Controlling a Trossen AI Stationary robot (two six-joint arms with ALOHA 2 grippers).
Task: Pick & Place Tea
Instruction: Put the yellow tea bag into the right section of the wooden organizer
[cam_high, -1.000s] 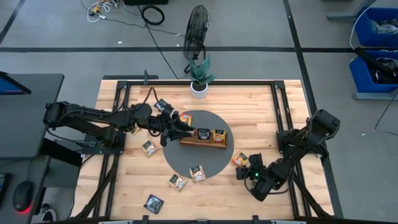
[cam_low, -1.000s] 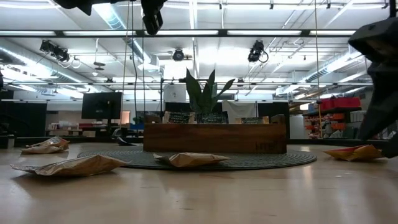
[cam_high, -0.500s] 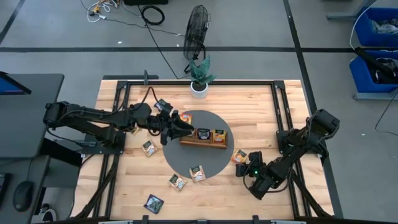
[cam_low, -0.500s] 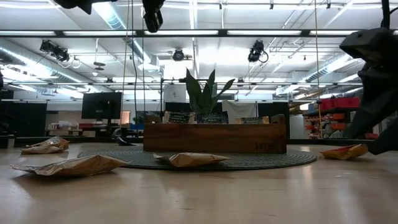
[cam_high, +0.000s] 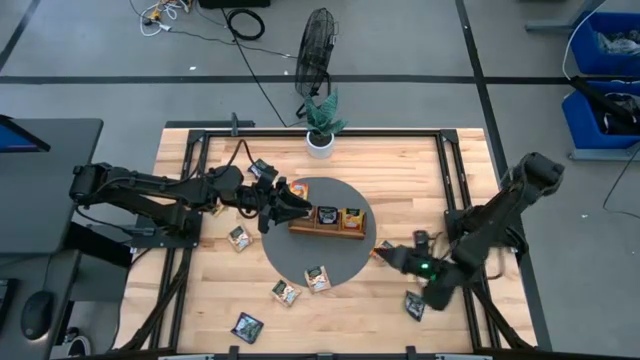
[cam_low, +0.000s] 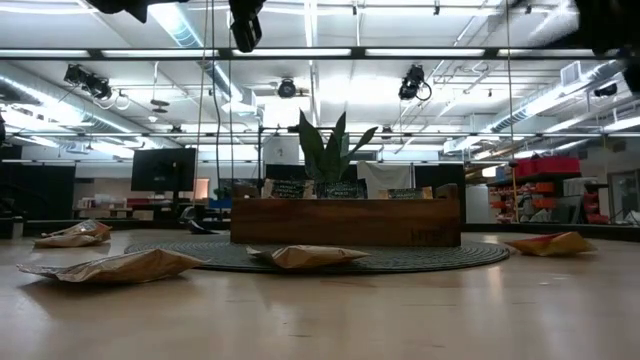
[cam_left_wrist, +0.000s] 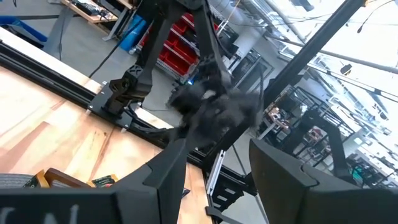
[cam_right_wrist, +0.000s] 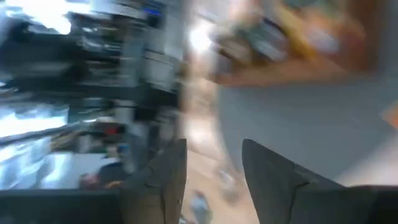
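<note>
Looking down at the butcher-block table (cam_high: 420, 180), there's a round grey mat (cam_high: 300, 262) with the wooden tray (cam_high: 328, 228) on it, some tea already slotted in. Loose tea sachets (cam_high: 283, 292) lie scattered on mat and wood. Left gripper (cam_high: 298, 207) hovers at the tray's end, fingers spread, empty. Right gripper (cam_high: 388, 256) hangs by the mat edge, also spread. Potted plant (cam_high: 321, 125) at the back, fan (cam_high: 317, 50) on the concrete floor.

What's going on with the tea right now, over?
Left gripper open over the wooden tray. Right gripper open, empty, by an orange sachet. Nothing blocking.
</note>
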